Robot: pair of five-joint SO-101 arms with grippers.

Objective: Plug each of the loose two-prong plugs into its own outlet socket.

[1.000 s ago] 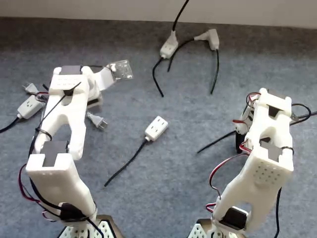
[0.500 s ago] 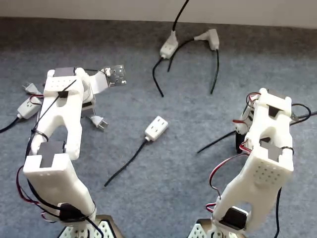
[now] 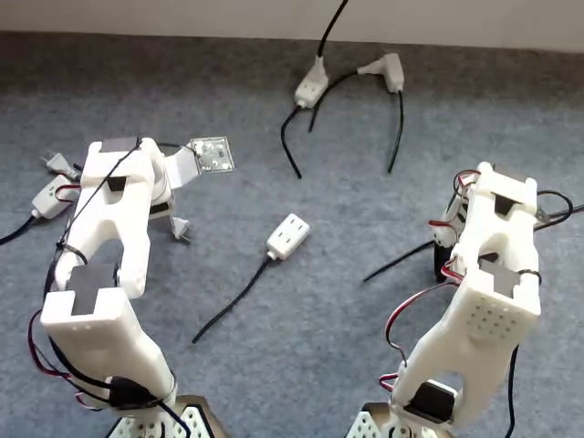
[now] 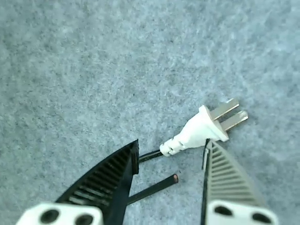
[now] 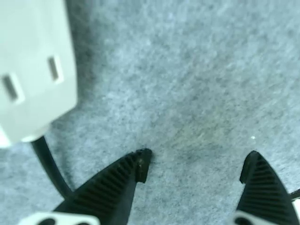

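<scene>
Your left gripper (image 4: 171,152) stands open, moderately wide, low over the grey carpet (image 4: 93,56). The plug (image 4: 197,129) lies flat on the carpet between its fingers. It lies close against one finger (image 4: 225,173) and well clear of the other finger (image 4: 110,176); you cannot tell whether the near one touches it. The two prongs point away from the gripper, and the plug's black cord runs back toward the farther finger. A cut cord end (image 4: 161,183) lies just beside that cord, also between the fingers.

Your right gripper (image 5: 196,164) is open wide above bare carpet, holding nothing. A white socket (image 5: 33,70) lies just beside one of its fingers, slots facing up. Its cord (image 5: 47,164) passes close by that finger.

From above, the left arm (image 3: 114,214) bends over the plug and the right arm (image 3: 493,265) stands folded at the other side. Between them lies the middle socket (image 3: 288,234), slots up, with its own lead (image 3: 233,297) trailing toward the bases. Beyond the left arm, an outer socket (image 3: 46,194) and a second plug (image 3: 57,164) lie near each other but apart. At the far side, two far sockets lie near each other, each with a plug in it.
</scene>
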